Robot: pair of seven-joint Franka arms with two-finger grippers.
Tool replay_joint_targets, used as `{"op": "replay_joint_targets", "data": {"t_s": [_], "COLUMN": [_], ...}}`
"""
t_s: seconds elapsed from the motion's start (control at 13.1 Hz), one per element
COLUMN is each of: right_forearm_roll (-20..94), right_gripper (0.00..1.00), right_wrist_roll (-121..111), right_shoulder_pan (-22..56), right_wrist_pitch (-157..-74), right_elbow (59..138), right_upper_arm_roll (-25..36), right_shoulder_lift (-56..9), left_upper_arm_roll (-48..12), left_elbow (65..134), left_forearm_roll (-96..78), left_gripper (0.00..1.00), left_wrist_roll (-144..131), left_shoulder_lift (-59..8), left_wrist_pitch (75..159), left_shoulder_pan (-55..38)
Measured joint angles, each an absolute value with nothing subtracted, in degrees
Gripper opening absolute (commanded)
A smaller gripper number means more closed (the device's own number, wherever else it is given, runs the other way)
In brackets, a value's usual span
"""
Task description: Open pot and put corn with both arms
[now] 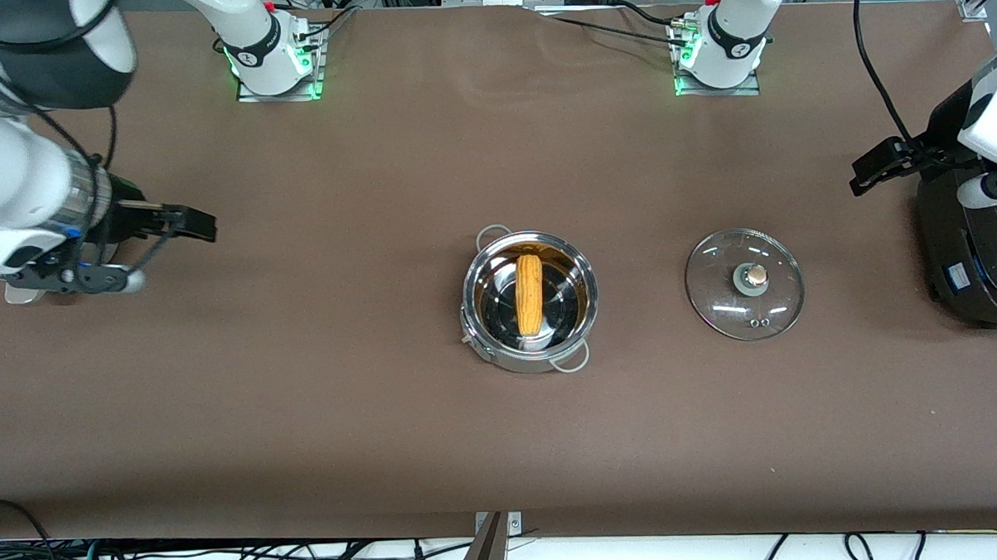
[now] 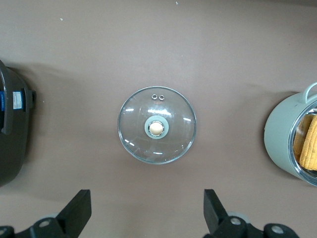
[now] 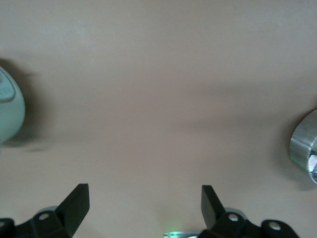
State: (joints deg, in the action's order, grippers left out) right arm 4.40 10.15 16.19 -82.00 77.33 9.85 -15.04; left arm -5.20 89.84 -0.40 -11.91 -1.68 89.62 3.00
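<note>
Corn (image 1: pixel 530 295) lies in the open pot (image 1: pixel 531 302) at frame centre, lid (image 1: pixel 744 284) center-right; left gripper (image 2: pixel 147 210) and right gripper (image 3: pixel 145 208) gape empty, so a careless sweep might clip the lid.

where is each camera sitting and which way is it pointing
Front view: high across the table, facing both arm bases; shows the pot holding the corn, the lid, the right claw and the left claw.
Left wrist view: on the left wrist, looking down at the lid; open left claw shows.
Right wrist view: on the right wrist, looking down at the table; open right claw shows.
Shared: front and left wrist views both show lid, pot and corn.
</note>
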Motion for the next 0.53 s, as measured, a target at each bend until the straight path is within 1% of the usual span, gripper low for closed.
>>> {"op": "replay_joint_targets", "data": {"t_s": [0.15, 0.23, 0.31, 0.53], "right_forearm_roll": [0.61, -0.31, -0.50, -0.51], "right_gripper": [1.00, 1.00, 1.00, 1.00], "right_wrist_roll": [9.99, 10.02, 10.01, 5.39], "right_shoulder_pan": [8.72, 6.24, 4.68, 1.57], "right_wrist_pitch": [-84.42, -86.18, -87.47, -88.57], "right_elbow": [83.16, 86.45, 89.46, 93.46], "right_upper_arm_roll": [0.90, -2.08, -3.38, -2.31], "right_shoulder_lift": [-10.53, -8.05, -5.73, -1.97], "left_upper_arm_roll": [-5.20, -5.20, -5.20, -5.17], "left_elbow": [89.81, 89.79, 89.77, 89.75], "left_forearm_roll": [-0.40, -0.40, -0.40, -0.40], "left_gripper": [1.00, 1.00, 1.00, 1.00], "left_wrist_roll": [-11.91, -11.91, -11.91, -11.68], "left_shoulder_lift": [-1.71, -1.72, -1.74, -1.75], "left_wrist_pitch": [89.59, 89.58, 89.53, 89.03], "left_shoulder_pan": [3.00, 3.01, 3.01, 3.02]}}
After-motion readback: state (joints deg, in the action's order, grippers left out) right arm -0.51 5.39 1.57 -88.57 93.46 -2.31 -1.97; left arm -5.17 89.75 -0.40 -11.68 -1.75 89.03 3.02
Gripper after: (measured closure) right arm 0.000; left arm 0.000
